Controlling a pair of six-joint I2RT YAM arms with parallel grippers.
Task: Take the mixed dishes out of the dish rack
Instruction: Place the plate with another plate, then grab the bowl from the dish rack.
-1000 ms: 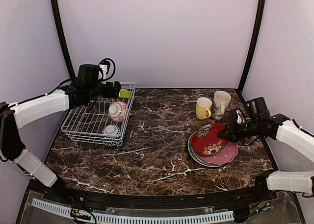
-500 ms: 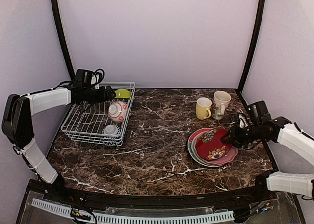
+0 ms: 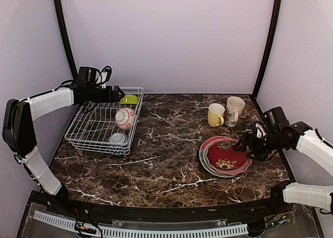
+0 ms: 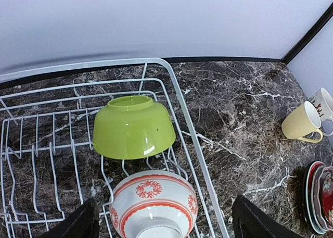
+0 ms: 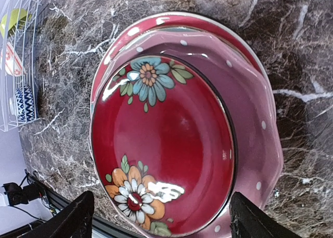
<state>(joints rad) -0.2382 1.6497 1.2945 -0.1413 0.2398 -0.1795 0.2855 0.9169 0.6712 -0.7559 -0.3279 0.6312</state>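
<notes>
Over the white wire dish rack (image 3: 91, 126), we held our left gripper (image 4: 166, 222) wide open and empty, seemingly lining up on the lime-green ceramic bowl (image 4: 134, 126) propped inside. Our right gripper (image 5: 164, 220) gaped empty above the red floral plate (image 5: 161, 149), which lay nested on a pink dotted plate (image 5: 255, 144), presumably to stack compactly.

Dark brown marble-look table (image 3: 166, 160) w/ white veins, glossy top, fills most of the scene. Plain pale lilac backdrop (image 3: 166, 35) at far side & both flanks. Thin black left pole (image 3: 62, 35) & right pole (image 3: 269, 40) rise from far corners, tops splayed outward. White slotted strip (image 3: 156, 230) runs along near edge, below table's black rim.
</notes>
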